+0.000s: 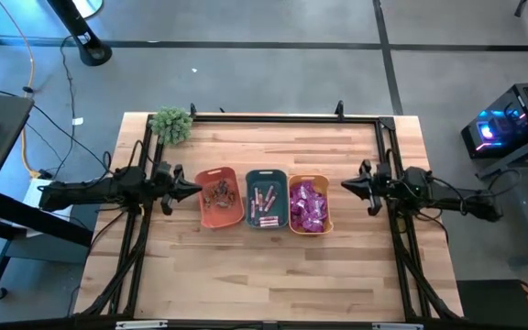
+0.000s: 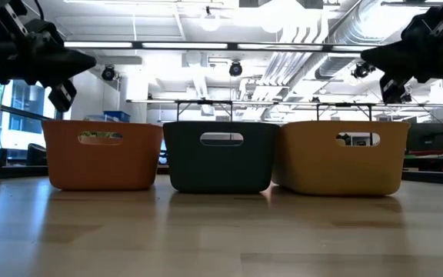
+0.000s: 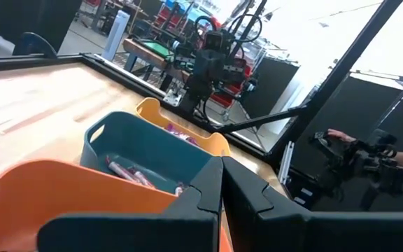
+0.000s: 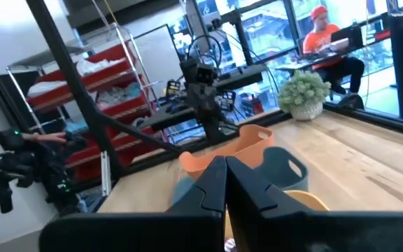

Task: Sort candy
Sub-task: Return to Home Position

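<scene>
Three bins stand side by side at the table's middle. The orange bin [image 1: 218,197] holds tiny dark brownish candy [image 1: 216,192]. The teal bin [image 1: 266,198] holds slim pink sticks [image 1: 264,199], also seen in the left wrist view [image 3: 135,175]. The yellow bin [image 1: 310,204] holds shiny magenta packets [image 1: 308,207]. My left gripper [image 1: 198,189] hovers shut just left of the orange bin, raised above the table. My right gripper [image 1: 345,184] hovers shut just right of the yellow bin. Neither holds anything.
A green plant ball [image 1: 172,124] sits at the table's far left corner. A black frame [image 1: 282,117] runs along the far edge and both sides. Bare wood lies near of the bins. A person in orange [image 4: 327,42] sits in the room beyond.
</scene>
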### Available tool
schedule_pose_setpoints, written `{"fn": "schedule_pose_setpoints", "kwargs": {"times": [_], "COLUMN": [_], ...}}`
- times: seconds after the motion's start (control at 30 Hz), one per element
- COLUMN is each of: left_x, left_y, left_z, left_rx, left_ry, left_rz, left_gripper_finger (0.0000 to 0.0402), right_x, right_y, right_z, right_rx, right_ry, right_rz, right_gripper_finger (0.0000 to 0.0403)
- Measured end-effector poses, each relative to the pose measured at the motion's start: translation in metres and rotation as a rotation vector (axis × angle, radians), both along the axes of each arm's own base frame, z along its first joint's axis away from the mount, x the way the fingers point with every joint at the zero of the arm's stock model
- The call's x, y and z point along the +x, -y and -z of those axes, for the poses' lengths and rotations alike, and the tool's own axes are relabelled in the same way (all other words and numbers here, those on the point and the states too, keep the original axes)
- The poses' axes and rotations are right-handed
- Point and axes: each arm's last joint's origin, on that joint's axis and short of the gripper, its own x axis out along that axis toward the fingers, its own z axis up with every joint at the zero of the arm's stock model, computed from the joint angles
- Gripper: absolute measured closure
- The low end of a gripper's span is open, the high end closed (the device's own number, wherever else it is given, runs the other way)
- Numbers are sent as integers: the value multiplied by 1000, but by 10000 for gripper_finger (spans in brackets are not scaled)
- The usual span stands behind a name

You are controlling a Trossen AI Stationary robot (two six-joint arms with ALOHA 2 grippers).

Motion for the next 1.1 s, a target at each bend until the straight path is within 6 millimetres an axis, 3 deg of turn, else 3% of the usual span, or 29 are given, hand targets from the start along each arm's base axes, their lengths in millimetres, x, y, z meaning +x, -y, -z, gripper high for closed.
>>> {"fn": "schedule_pose_setpoints", "kwargs": {"times": [1.1], "left_x": [0], "left_y": [0], "left_z": [0], "left_rx": [1], "left_ry": [-1], "left_rz": [5], "left_gripper_finger": [401], "right_x": [2], "right_y": [-1], "right_z": [10], "right_rx": [11], "right_ry": [-109], "right_rz": [-10], "right_gripper_finger": [403]}}
